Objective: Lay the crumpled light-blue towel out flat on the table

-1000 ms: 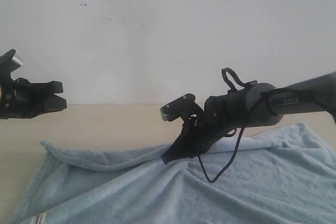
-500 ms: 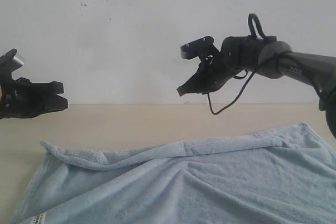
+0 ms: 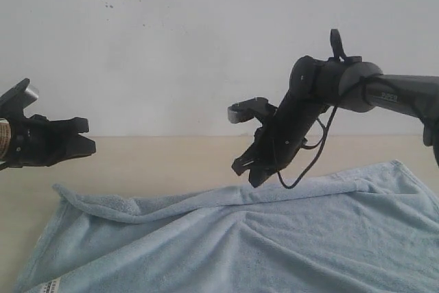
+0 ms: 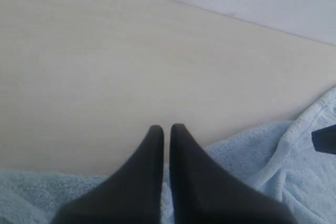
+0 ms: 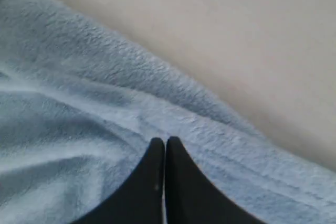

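A pale wall point(image 3: 171, 46) stood behind the beige surface point(image 3: 158, 159). The light-blue towel point(image 3: 274, 238) lay across its near part, far edge folded over in a ridge. The right claw point(image 3: 245, 175) hung closed and empty, tilted down just above that ridge. The left claw point(image 3: 89, 135), also closed and empty, hovered level at the left.

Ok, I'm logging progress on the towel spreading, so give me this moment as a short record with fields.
towel: light blue, mostly spread, far edge rolled over, some wrinkles
label: white, near left corner
table: beige, visible beyond towel
left end effector: shut, empty, raised at towel's left side
right end effector: shut, empty, low over far edge; contact unclear
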You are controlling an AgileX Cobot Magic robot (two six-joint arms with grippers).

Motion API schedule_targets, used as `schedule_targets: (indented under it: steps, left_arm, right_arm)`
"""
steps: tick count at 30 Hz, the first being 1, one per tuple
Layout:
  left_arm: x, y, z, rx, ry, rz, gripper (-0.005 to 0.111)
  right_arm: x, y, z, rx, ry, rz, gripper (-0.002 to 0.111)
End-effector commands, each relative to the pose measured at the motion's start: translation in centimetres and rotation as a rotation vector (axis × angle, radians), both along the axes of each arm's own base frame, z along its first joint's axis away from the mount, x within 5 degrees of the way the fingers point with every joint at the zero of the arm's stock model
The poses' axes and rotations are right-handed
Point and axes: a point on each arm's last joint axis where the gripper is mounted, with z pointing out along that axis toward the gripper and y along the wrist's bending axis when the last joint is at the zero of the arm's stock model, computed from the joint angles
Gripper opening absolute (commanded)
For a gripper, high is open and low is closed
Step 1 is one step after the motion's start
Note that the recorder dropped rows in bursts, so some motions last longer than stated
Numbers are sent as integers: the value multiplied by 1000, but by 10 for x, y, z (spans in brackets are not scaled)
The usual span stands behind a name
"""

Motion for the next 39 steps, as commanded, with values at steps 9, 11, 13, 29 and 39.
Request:
schedule_targets:
  steps: [9, 11, 13, 29, 39]
  left_arm:
    - [0, -5, -3, -11, -2, -16, 4]
    - [0, -5, -3, -14, -2, -19, 4]
    - [0, -5, -3, -14, -2, -19, 4]
    - [0, -5, -2, -17, -9, -16, 4]
    - [1, -6, -1, -12, -26, -25, 4]
  right_arm:
    - [-17, 14, -7, -9, 103, 104, 0]
    - [-16, 14, -13, -9, 108, 93, 0]
    - [-15, 15, -20, -12, 113, 90, 0]
    - [0, 17, -42, 6, 15, 18, 0]
    - [31, 18, -40, 86, -235, -122, 0]
